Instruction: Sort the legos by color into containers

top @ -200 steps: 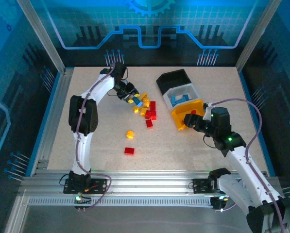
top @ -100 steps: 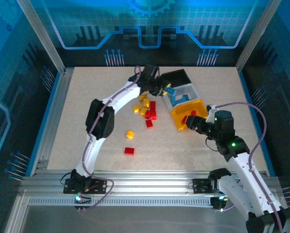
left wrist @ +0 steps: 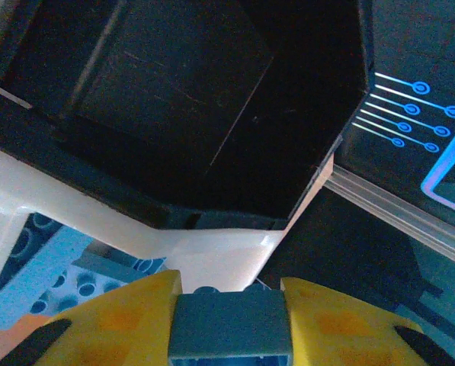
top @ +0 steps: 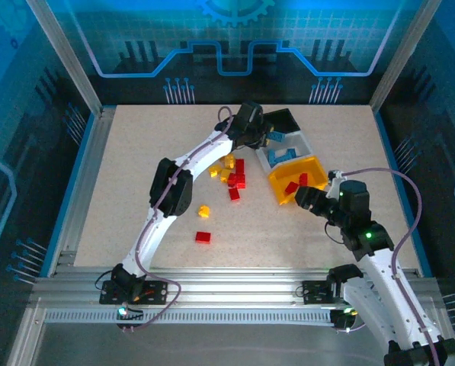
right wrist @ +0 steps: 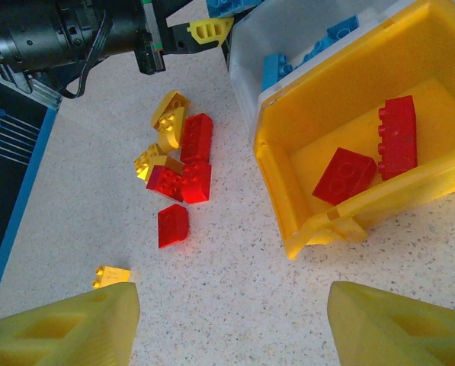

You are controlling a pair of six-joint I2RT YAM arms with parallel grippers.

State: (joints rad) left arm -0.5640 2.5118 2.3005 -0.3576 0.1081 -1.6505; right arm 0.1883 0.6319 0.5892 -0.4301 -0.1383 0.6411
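Left claw [left wrist: 231, 335]: yellow fingers clamped on blue lego [left wrist: 231, 324], smooth moulded plastic, long axis not readable. White bin [left wrist: 105, 232], translucent, lies just below, toward near-right; glossy black bin [left wrist: 174, 107] directly beyond, touching it. Release probably calls for slight shift over white interior. Right claw [right wrist: 227, 320]: partly open, empty, above speckled tabletop [right wrist: 235, 259] beside yellow bin [right wrist: 277, 191].

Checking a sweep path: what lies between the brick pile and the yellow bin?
Bare table between brick pile and yellow bin, in the right wrist view.
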